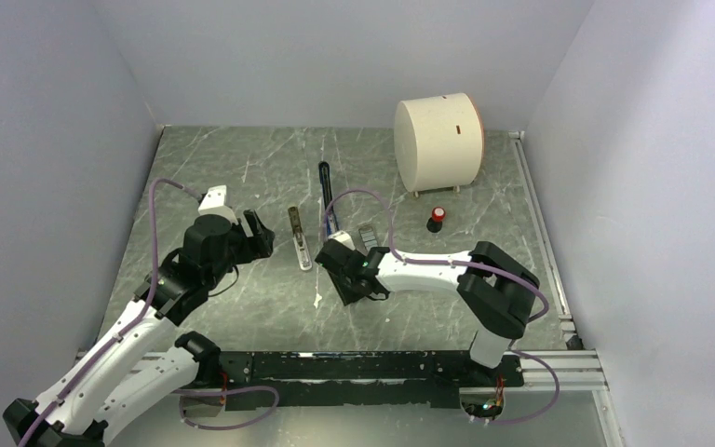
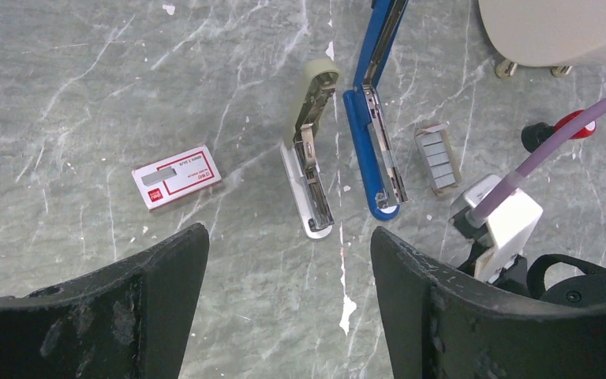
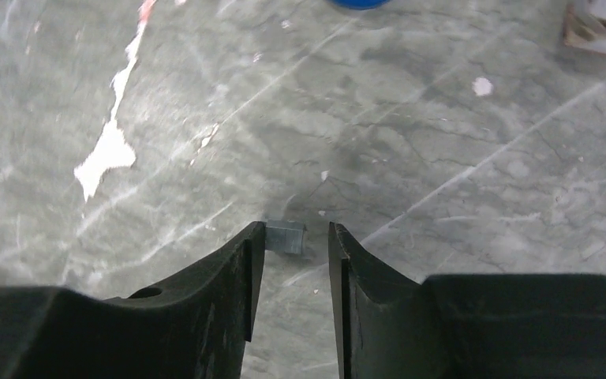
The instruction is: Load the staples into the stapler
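With the right hand's (image 3: 294,233) jaws narrowly apart around the staples (image 3: 286,237), which lay against one jaw only, the strip could twist or drop on closing, while the left hand (image 2: 288,235) hung wide apart and empty; the stapler (image 2: 375,150) lay opened out on the worktop (image 2: 63,95), just beyond the right hand, long axis near-to-far, magazine nose toward the robot.

We see stapler (image 2: 360,134): small, slim, blue, lying flat and swung fully open. Base end points toward arms, with grey metal channel facing up and exposed. Long thin arm runs away from hinge toward far side.

Staples: short grey strip (image 3: 286,237) at tips of right gripper (image 3: 293,241), against one finger, gap to other. They are not lifted. More grey strips (image 2: 439,158) lie in small open tray (image 2: 432,128) just right of stapler base.
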Controlling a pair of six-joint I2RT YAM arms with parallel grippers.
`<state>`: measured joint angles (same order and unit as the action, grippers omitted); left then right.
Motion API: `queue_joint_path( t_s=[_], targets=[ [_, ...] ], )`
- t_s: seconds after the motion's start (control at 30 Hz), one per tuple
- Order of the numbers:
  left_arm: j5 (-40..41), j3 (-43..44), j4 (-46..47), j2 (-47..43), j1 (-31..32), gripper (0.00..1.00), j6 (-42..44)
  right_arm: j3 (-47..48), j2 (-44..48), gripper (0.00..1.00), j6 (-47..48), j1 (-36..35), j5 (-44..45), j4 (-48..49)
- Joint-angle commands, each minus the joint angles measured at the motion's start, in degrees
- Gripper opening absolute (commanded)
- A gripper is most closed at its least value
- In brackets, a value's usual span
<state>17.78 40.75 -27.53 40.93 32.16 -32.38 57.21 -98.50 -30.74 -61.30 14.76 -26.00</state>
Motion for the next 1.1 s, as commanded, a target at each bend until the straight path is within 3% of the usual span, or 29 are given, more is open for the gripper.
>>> queue_joint_path(
  t_s=[0.0,0.17,0.6,0.8,1.07],
  targets=[
    [-0.3,-0.2,0.7,-1.1,-0.2,0.8,-0.4,1.3,1.8,0.41,16.0,0.3,-7.4,-0.4],
    [0.2,-0.2,0.4,-1.8,-0.2,0.8,-0.7,1.8,2.5,0.47,32.4,1.2,-13.4,-0.1],
    [9.2,0.9,-4.6,-6.2,-0.2,0.8,-3.8,-6.1,9.1,0.44,62.6,5.7,-34.0,7.0],
    [13.2,1.8,-6.9,-9.1,-0.2,0.8,-5.6,-7.7,7.3,0.48,67.8,8.6,-38.7,6.8],
    [9.7,0.3,-4.3,-8.3,-0.2,0.8,-5.4,-8.3,6.1,0.46,71.3,9.7,-42.3,6.6]
  ],
)
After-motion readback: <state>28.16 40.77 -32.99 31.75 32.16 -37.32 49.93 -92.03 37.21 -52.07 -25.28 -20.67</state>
